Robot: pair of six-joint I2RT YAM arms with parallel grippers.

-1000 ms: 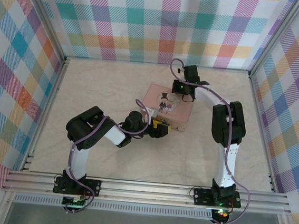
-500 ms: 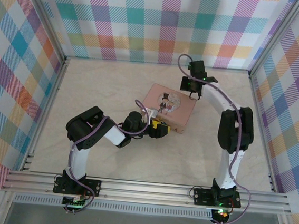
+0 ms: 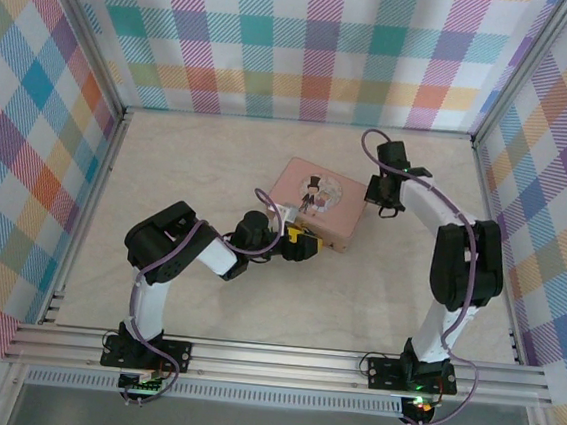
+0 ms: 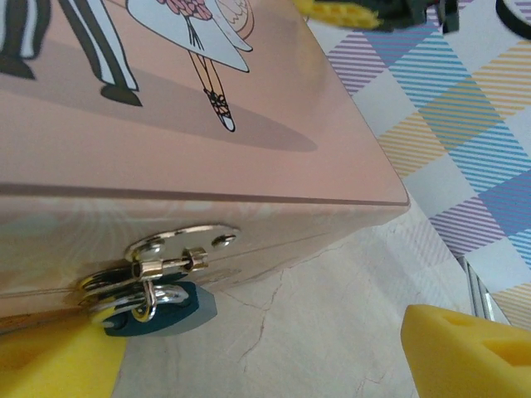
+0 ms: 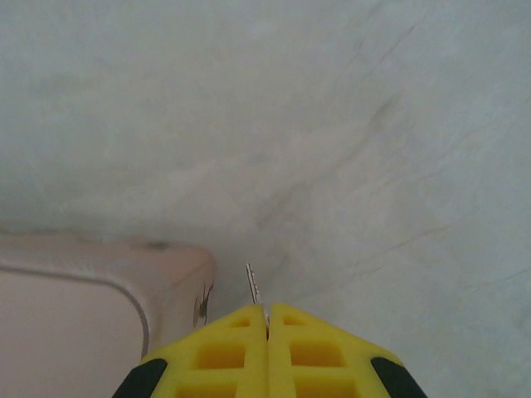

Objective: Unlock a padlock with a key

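My right claw [image 5: 267, 313] is pressed together on the key [image 5: 252, 286]. Only a thin sliver of blade pokes out past the yellow tips, above the worktop [image 5: 348, 124] and just beside a rounded corner of the pink tin [image 5: 91, 307]. The padlock [image 4: 170, 305] hangs from the metal hasp [image 4: 178, 240] on the tin's side wall. My left claw [image 4: 249, 344] is spread there and grips nothing. One finger [image 4: 50, 365] is right against the lock body, touching or not I cannot tell, and the other is well apart.

My main worry is the key. The pinch on it looks slim, so I reckon any nudge against the tin or the lock could swivel or drop it, and such a thin key would be hard to pick off the worktop.

The padlock dangles free, so unless the left claw steadies it first, a push from the blade would probably swing it aside instead of entering. I cannot see the keyhole from any camera, so lining up would be partly blind.

The tin also looks light, and a firm push could slide it. Bringing the right claw round to the lock puts both arms in one tight spot, where they could knock each other.
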